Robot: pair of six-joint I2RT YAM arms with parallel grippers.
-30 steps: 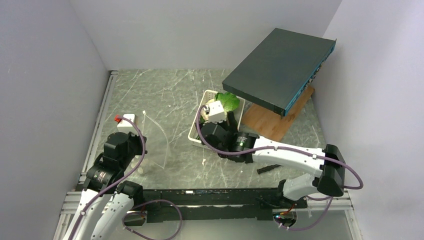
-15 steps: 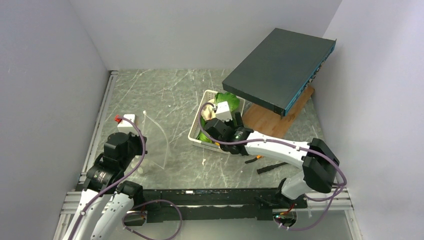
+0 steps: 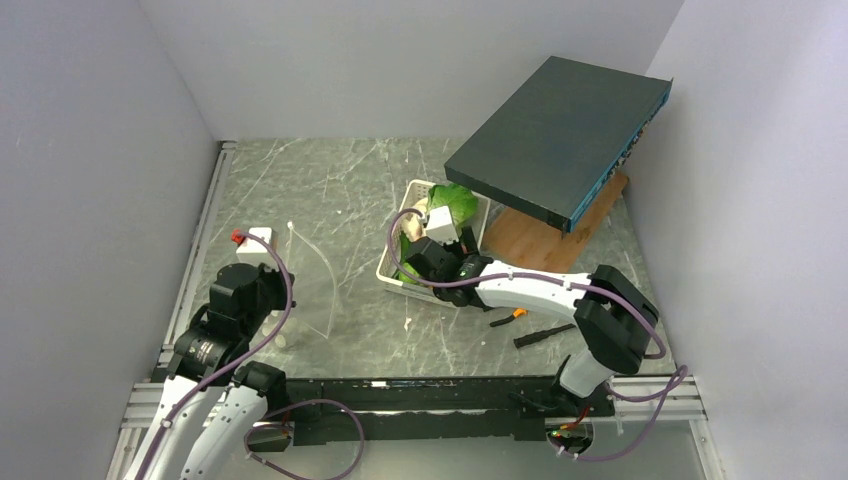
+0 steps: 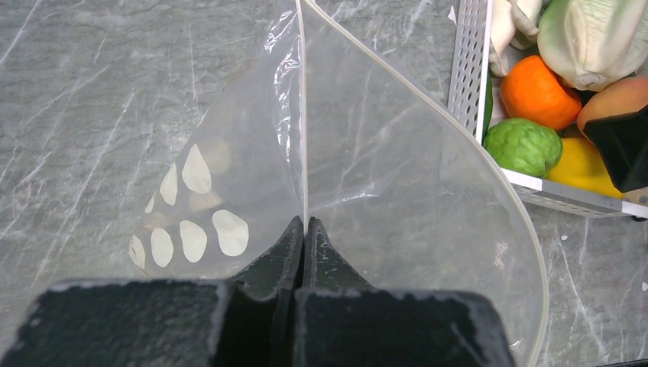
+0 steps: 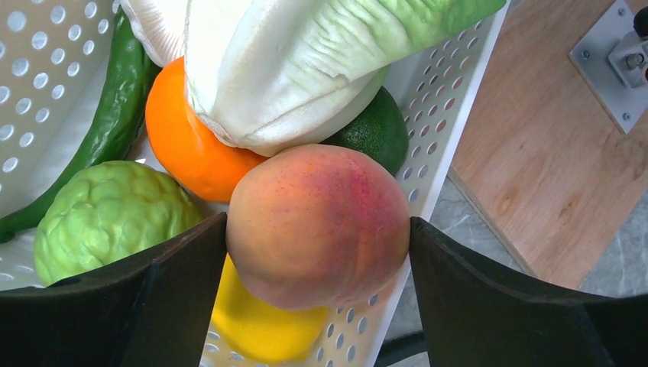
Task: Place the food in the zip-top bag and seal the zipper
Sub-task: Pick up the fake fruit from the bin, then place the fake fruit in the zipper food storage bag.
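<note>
The clear zip-top bag (image 4: 382,168), with white dots on one face, stands open on the table left of the white basket (image 3: 390,262). My left gripper (image 4: 304,222) is shut on its pale zipper strip (image 4: 302,115). My right gripper (image 5: 319,229) is down in the basket, its fingers touching both sides of the peach (image 5: 317,222). The peach rests on a yellow lemon (image 5: 260,329). Around it lie an orange (image 5: 183,153), lettuce (image 5: 306,61), a dark green lime (image 5: 374,134), a bumpy light green fruit (image 5: 107,218), a long green pepper (image 5: 115,122) and a mushroom (image 5: 153,23).
A dark flat box (image 3: 560,135) leans over a wooden board (image 3: 550,245) just right of the basket. A small white block with a red part (image 3: 250,240) sits at the left. Small black and orange tools (image 3: 530,335) lie near the right arm.
My right arm has lowered its gripper into the basket round the peach. The left arm and the bag have not moved.
</note>
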